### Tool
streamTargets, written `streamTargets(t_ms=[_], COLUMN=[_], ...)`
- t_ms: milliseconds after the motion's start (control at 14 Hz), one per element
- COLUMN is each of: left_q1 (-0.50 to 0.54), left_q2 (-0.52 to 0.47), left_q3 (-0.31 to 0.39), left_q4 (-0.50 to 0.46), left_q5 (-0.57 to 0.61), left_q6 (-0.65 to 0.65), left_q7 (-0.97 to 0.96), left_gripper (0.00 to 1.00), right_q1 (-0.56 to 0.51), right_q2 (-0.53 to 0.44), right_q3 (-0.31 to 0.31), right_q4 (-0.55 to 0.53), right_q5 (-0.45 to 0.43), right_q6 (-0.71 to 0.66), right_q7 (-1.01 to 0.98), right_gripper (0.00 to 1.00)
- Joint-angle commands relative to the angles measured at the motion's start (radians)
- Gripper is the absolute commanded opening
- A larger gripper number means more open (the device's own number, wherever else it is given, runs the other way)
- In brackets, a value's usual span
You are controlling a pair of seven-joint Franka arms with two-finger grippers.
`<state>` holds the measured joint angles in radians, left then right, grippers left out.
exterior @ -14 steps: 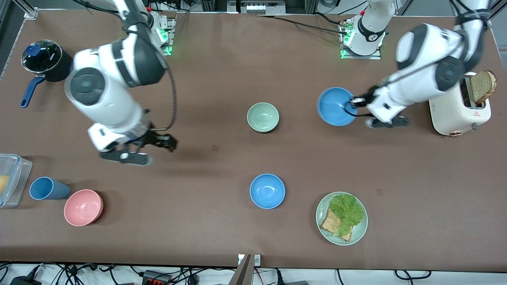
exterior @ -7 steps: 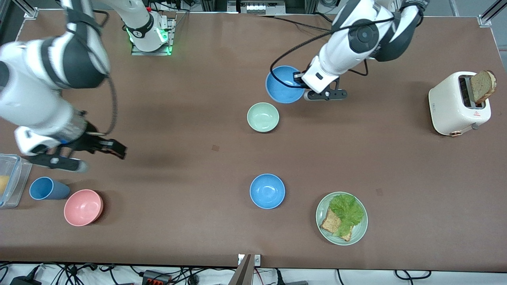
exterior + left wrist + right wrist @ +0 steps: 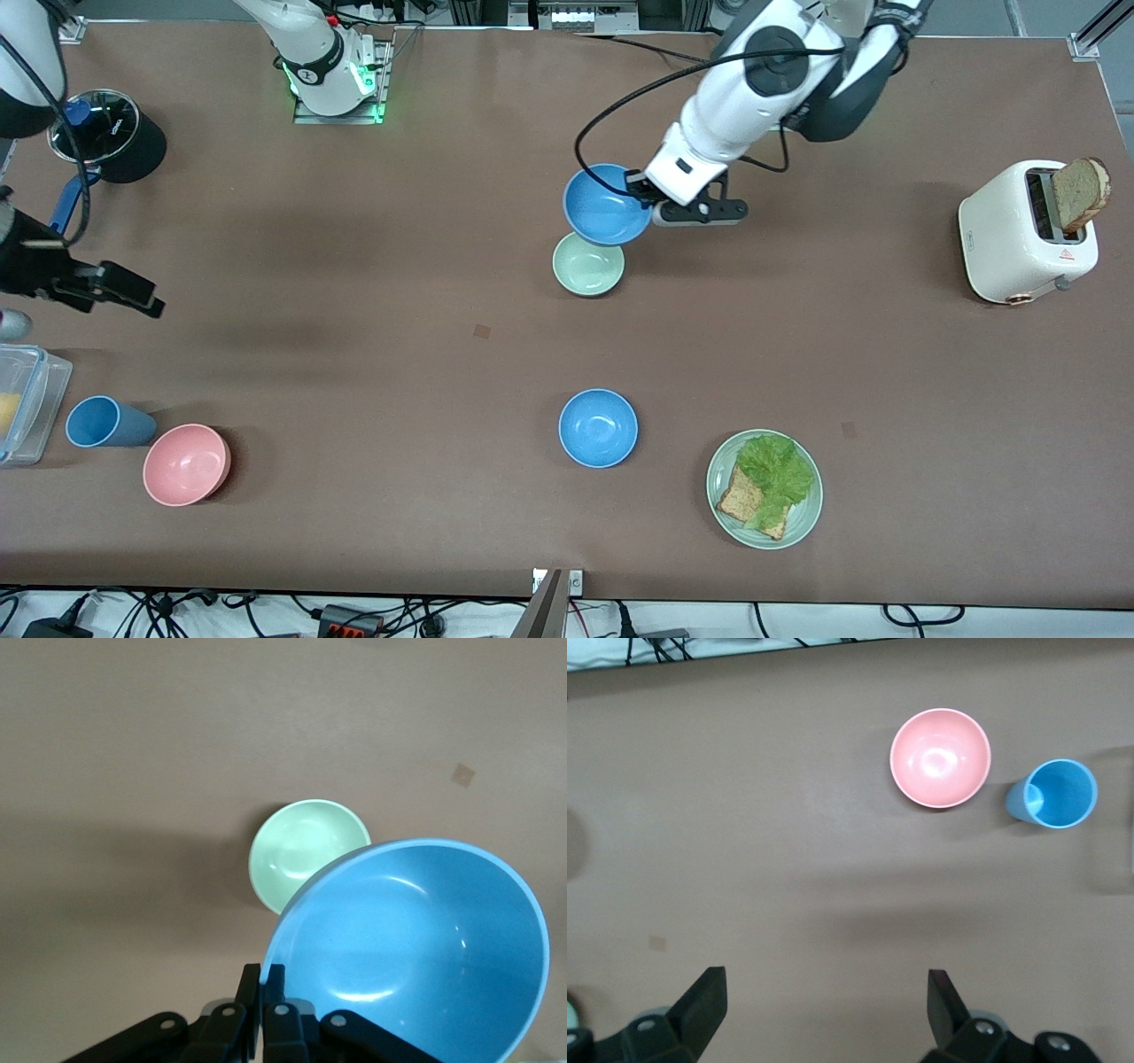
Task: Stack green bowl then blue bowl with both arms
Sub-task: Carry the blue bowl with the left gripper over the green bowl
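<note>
The left gripper (image 3: pixel 640 193) is up in the air and pinches the rim of a blue bowl (image 3: pixel 608 205). In the left wrist view its fingers (image 3: pixel 263 985) are pressed together on the edge of this bowl (image 3: pixel 416 948). The held bowl hangs tilted over the table (image 3: pixel 425 292), and in the front view its lower edge overlaps the rim of the green bowl (image 3: pixel 587 265). The green bowl (image 3: pixel 306 850) stands on the table near the middle and has nothing inside it; the blue bowl is not yet sitting in it.

A second blue bowl (image 3: pixel 598 427) rests on the table nearer to the front camera than the green bowl, well apart from it. Beside it, toward the left arm's end, is a pale-green plate (image 3: pixel 804 523) with toast (image 3: pixel 742 503) and lettuce (image 3: pixel 775 474).

The right gripper (image 3: pixel 97 285) is high over the table toward the right arm's end, with its fingers (image 3: pixel 704 1001) spread wide and holding nothing. The right wrist view shows a pink bowl (image 3: pixel 940 757) and a blue cup (image 3: pixel 1056 794) just beside each other on the table. A black pot (image 3: pixel 111 135) with a blue handle stands at the same end, farther from the front camera. A white toaster (image 3: pixel 1019 235) with a slice of bread (image 3: pixel 1081 190) in it stands at the left arm's end.
</note>
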<state>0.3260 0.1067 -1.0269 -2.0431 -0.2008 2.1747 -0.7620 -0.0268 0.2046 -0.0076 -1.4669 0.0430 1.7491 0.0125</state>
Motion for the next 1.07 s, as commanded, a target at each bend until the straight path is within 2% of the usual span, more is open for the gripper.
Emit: streamTargets(t_ms=[0, 214, 429, 571, 714, 857, 1000], left_q1=[-0.063, -0.094, -0.165, -0.168, -0.176, -0.176, -0.156], left_q2=[0.083, 0.189, 0.257, 0.284, 0.315, 0.329, 0.321], left_q3=[-0.002, -0.001, 0.016, 0.021, 0.021, 0.021, 0.018], left_q4=[0.004, 0.015, 0.015, 0.015, 0.018, 0.018, 0.015], left_q5=[0.120, 0.343, 0.463, 0.523, 0.613, 0.641, 0.640], left_q6=[0.068, 0.108, 0.152, 0.151, 0.152, 0.152, 0.131], left_q7=[-0.119, -0.218, -0.293, -0.300, -0.307, -0.309, -0.377], left_gripper=[0.00, 0.00, 0.00, 0.00, 0.00, 0.00, 0.00], right_q1=[-0.007, -0.010, -0.012, -0.012, -0.013, -0.013, -0.013], right_q2=[-0.051, -0.105, -0.174, -0.189, -0.217, -0.255, -0.255], right_q3=[0.001, -0.003, -0.003, -0.003, -0.003, -0.003, -0.003], right_q4=[-0.023, -0.058, -0.153, -0.187, -0.249, -0.318, -0.316], right_q5=[-0.070, -0.066, -0.071, -0.071, -0.071, -0.071, -0.069], right_q6=[-0.052, -0.126, -0.105, -0.089, -0.019, 0.042, 0.036], right_q7=[-0.072, -0.042, -0.017, -0.031, -0.032, -0.032, -0.032], right_gripper=[1.00, 1.00, 1.00, 1.00, 1.00, 1.00, 1.00])
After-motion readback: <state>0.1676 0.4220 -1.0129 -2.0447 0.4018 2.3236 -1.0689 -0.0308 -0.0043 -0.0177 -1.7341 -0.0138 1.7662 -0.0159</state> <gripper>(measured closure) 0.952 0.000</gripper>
